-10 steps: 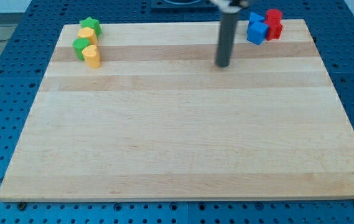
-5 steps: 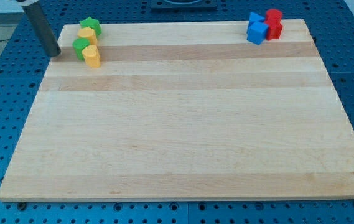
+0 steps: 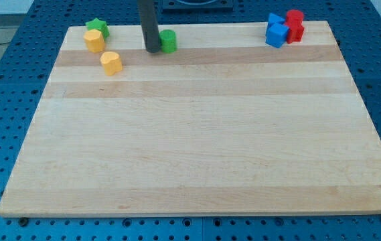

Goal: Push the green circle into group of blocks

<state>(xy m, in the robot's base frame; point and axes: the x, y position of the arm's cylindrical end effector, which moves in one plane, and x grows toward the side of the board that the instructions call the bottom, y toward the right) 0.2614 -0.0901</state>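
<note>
The green circle (image 3: 169,41) lies near the view's top, left of centre, on the wooden board (image 3: 197,134). My tip (image 3: 153,49) stands right against its left side. At the view's top right sits a group of two blue blocks (image 3: 276,31) and two red blocks (image 3: 294,25), far to the right of the green circle.
At the view's top left are a green star (image 3: 97,27), a yellow block (image 3: 94,41) just below it, and a yellow heart (image 3: 111,63) lower and a little to the right. The board lies on a blue perforated table.
My tip swept from the board's left edge to the right. The green circle moved right with it, out of the left cluster. The yellow heart shifted down and right.
</note>
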